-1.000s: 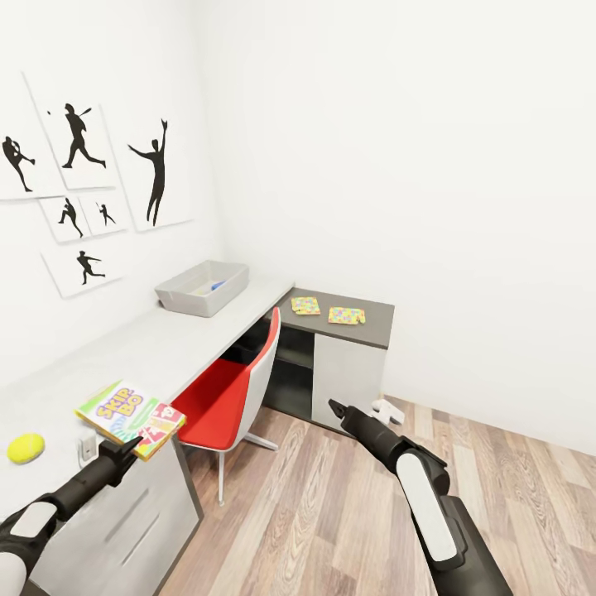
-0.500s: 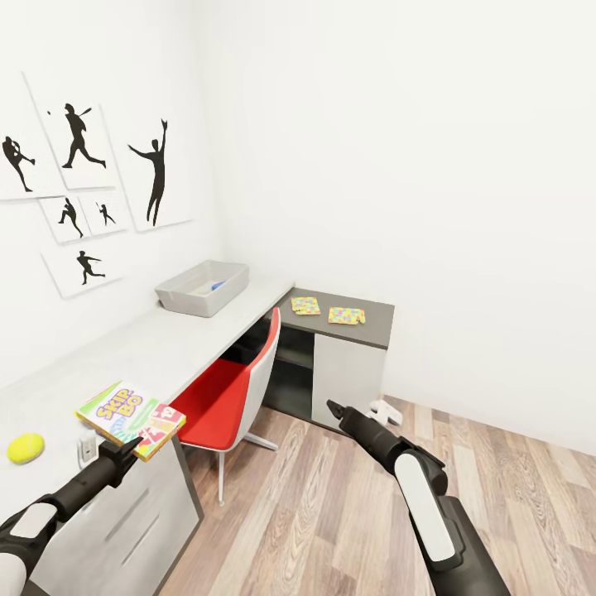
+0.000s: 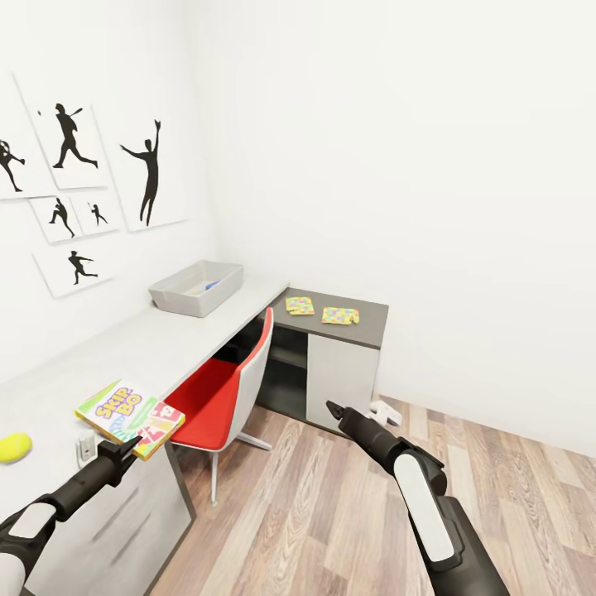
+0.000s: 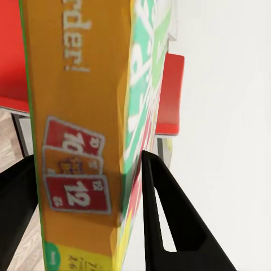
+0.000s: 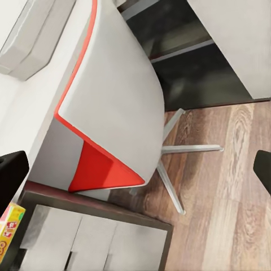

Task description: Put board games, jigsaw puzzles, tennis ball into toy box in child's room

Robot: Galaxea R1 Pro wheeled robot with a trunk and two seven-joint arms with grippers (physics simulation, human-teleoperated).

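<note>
Head view: whole picture is sliding a little since half a second back, posters and desk drifting toward the left edge, so the camera/base is turning, not the things.
Left gripper: closing on the Skip-Bo box at the near desk corner; in the left wrist view the box is sitting between both black fingers, pinched edge-on.
Right gripper: hanging over the wood floor beside the red chair; in the right wrist view its tips are showing at opposite picture edges, so spread wide, holding nothing.
Toy box: sitting further along the desk from the Skip-Bo box, against the wall.
Jigsaw puzzles: lying on the dark cabinet top beyond the toy box.
Tennis ball: lying just beside the Skip-Bo box, wall side.
Meaning: judging the base is lining up for carrying the game along to the toy box; puzzles and ball not yet put in.
</note>
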